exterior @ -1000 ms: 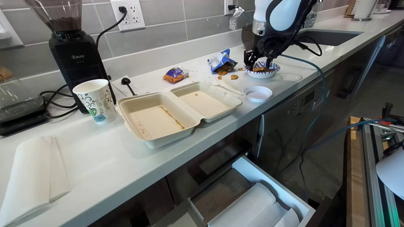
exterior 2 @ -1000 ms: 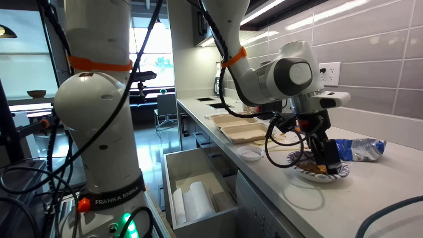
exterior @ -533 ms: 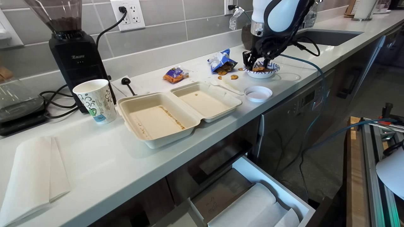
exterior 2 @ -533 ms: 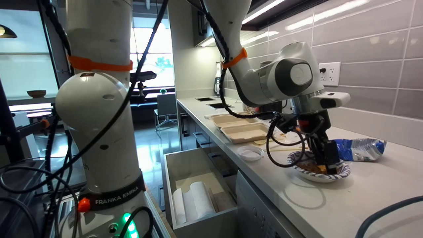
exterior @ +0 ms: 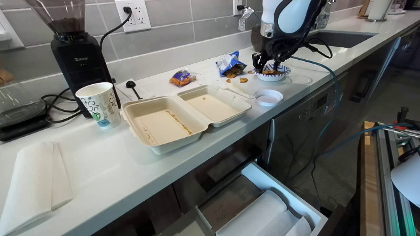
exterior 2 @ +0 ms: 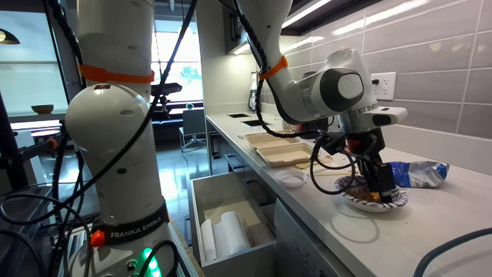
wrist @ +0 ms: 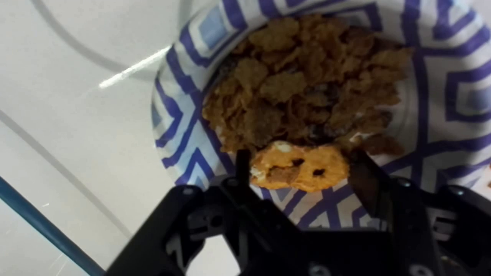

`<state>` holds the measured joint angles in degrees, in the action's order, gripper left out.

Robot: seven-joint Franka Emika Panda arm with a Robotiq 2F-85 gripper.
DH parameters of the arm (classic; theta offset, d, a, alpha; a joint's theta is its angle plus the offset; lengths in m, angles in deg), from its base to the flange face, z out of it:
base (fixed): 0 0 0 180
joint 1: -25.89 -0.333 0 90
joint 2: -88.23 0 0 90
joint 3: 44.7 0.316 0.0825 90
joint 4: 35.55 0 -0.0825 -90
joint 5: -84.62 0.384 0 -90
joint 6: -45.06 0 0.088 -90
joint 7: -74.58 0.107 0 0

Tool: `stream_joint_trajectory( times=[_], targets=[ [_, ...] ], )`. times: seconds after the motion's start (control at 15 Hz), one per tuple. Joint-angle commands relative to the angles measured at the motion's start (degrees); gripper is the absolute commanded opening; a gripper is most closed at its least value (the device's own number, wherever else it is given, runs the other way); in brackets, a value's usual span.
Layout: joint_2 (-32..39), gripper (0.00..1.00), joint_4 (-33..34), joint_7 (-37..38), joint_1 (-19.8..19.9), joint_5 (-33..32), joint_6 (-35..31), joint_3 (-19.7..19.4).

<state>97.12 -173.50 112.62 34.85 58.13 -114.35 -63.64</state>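
Note:
My gripper (wrist: pixel 299 165) reaches down into a paper bowl (wrist: pixel 172 111) with a blue and white pattern. Its fingers stand partly apart with an orange, holed cracker (wrist: pixel 303 174) between them, and both fingertips press its edges. Brown cereal flakes (wrist: pixel 303 88) fill the bowl beside the cracker. In both exterior views the black gripper (exterior: pixel 268 69) is tilted over the bowl (exterior: pixel 271 78) on the white counter, its tips inside the rim. A blue and silver snack bag (exterior: pixel 231 65) lies next to the bowl, its mouth open, with loose crackers (exterior: pixel 243 80) in front.
An open takeout box (exterior: pixel 164 124) with crumbs, a small white dish (exterior: pixel 268 98) and a purple snack packet (exterior: pixel 182 78) lie along the counter. A paper cup (exterior: pixel 101 108) stands by a coffee grinder (exterior: pixel 80 62). Below the edge a drawer (exterior 2: pixel 230 265) is pulled out. Cables hang near the arm.
The fingers have drawn closer together around the cracker, mostly during the first half second. The arm has shifted only slightly; bowl, bag and box stay where they were.

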Motion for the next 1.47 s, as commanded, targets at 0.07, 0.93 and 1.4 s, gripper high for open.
stream_joint_trajectory(
  times=[0.07,0.93,1.4],
  targets=[
    [-0.2,0.58,-0.4,0.4,-1.0,-0.5,-0.4,-1.0],
    [-3.8,0.56,-2.2,0.3,-1.0,-2.2,-0.3,-0.8],
    [-7.7,0.54,-4.4,0.6,-0.1,-4.6,0.2,0.2]
  ],
)
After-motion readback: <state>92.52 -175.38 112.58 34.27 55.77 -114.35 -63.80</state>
